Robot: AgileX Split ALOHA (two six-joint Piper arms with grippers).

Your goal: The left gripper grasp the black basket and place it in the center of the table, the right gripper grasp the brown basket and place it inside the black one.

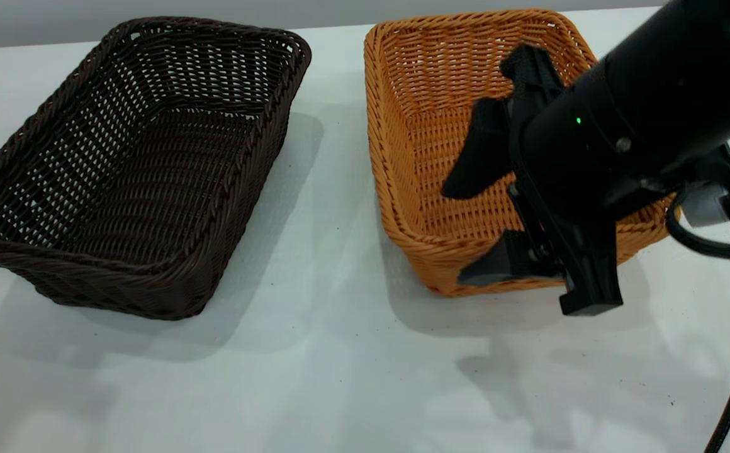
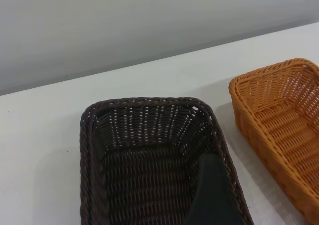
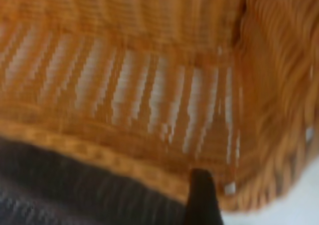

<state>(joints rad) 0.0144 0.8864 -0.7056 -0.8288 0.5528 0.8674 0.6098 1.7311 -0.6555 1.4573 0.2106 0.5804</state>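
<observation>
Right gripper (image 1: 466,229) at 3 o'clock of the exterior view, fingers spread wide, straddling the near wall of the brown basket (image 1: 428,82): one finger inside, one outside, not clamped. Brown basket sits on the table (image 1: 340,377) at 1 o'clock. Black basket (image 1: 132,170) at 10 o'clock, apart from brown. Left gripper (image 2: 214,197) is out of the exterior view; can't tell if open or closed.

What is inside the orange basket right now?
Nothing lies in the brown basket; only its woven bottom shows. The right gripper straddles its near wall, one finger inside. That arm hides the basket's right part.
</observation>
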